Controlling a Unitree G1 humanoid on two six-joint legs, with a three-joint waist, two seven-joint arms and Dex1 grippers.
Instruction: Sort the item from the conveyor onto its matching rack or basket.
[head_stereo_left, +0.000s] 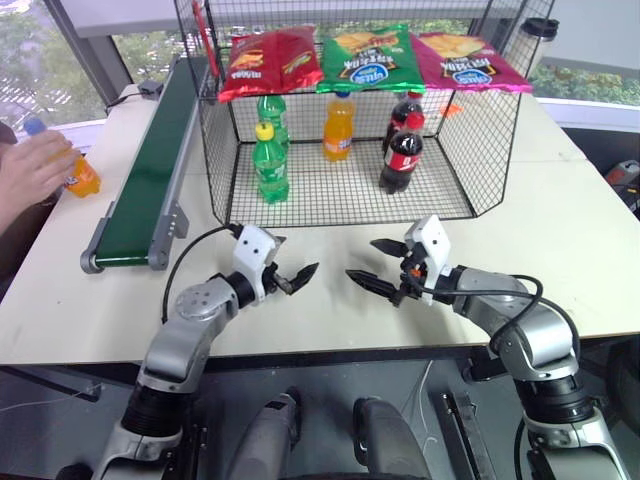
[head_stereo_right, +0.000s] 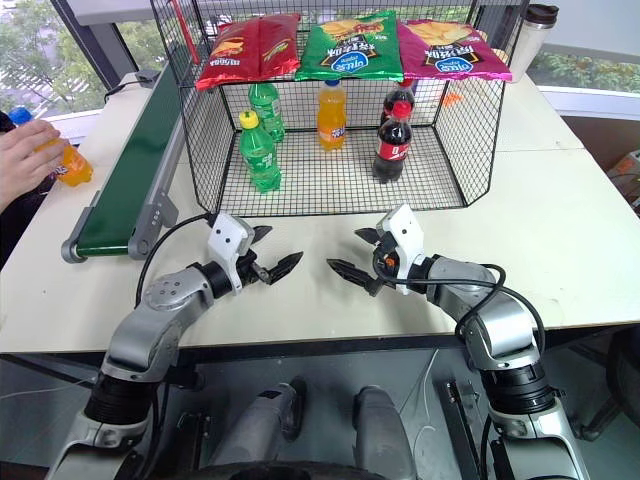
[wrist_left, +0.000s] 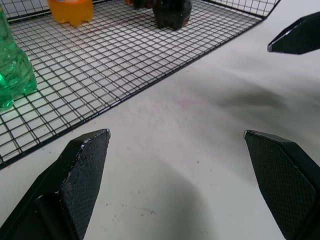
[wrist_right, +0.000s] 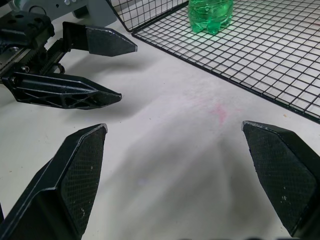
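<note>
White tabletop (head_stereo_left: 560, 230) is lying bare under both sets of jaws. Beyond them, the black wire cage (head_stereo_left: 470, 150) is presenting its open front edge. The green conveyor (head_stereo_left: 150, 170) is running far to their left. Beyond it, a person's hand (head_stereo_left: 30, 165) is holding the orange soda bottle (head_stereo_left: 80, 175). The left gripper (head_stereo_left: 292, 275) and right gripper (head_stereo_left: 372, 265) are hovering with jaws spread wide, empty, tips facing.

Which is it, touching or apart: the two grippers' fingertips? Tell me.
Apart. The left eye view shows bare table between the left gripper and the right gripper.
</note>
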